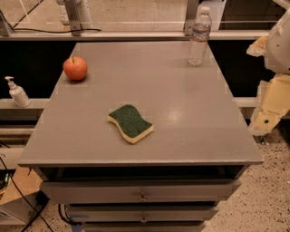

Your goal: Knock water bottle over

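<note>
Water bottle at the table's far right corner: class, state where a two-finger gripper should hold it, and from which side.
Probably best to grip the water bottle across its ribbed body below the label, coming level from the front-right. It stands upright and slim, with a post close behind; the gripper sits beside the right edge of the table.

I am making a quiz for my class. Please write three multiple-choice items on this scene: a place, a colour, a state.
1. Where on the table does the water bottle stand? A near left corner; B far right corner; C centre.
2. What colour is the top of the sponge? A green; B red; C blue.
3. How is the water bottle? A lying; B upright; C crushed.
Answers: 1 B, it is by the far right edge; the gripper hangs beside the table's right side, apart from it. 2 A, green over yellow. 3 B, its cap points up.
</note>
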Controlling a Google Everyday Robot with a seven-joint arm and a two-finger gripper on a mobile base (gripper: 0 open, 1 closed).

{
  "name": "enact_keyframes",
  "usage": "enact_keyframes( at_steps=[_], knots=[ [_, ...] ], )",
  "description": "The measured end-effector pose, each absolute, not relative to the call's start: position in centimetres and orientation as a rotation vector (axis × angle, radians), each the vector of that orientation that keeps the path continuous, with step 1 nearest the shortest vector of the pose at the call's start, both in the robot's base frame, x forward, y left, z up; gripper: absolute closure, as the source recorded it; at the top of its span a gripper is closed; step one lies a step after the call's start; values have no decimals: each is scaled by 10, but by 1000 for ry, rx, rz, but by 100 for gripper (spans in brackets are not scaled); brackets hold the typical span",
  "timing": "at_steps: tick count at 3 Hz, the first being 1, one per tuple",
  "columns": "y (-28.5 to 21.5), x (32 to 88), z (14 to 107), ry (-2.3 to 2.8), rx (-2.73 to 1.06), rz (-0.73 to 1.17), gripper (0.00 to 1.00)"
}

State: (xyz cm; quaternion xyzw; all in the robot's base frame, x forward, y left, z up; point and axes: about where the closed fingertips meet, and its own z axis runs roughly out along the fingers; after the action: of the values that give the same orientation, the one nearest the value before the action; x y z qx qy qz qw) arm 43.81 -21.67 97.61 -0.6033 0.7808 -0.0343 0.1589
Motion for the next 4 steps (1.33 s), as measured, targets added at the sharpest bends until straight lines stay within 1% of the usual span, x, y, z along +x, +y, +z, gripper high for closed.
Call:
enact_keyframes(
  at_steps=[2, 3, 4],
  knots=[
    [-216, 440, 979, 2219, -1709, -98, 0],
    [-214, 467, 979, 2145, -1624, -45, 0],
    [-214, 466, 979, 2145, -1625, -46, 0]
  ],
)
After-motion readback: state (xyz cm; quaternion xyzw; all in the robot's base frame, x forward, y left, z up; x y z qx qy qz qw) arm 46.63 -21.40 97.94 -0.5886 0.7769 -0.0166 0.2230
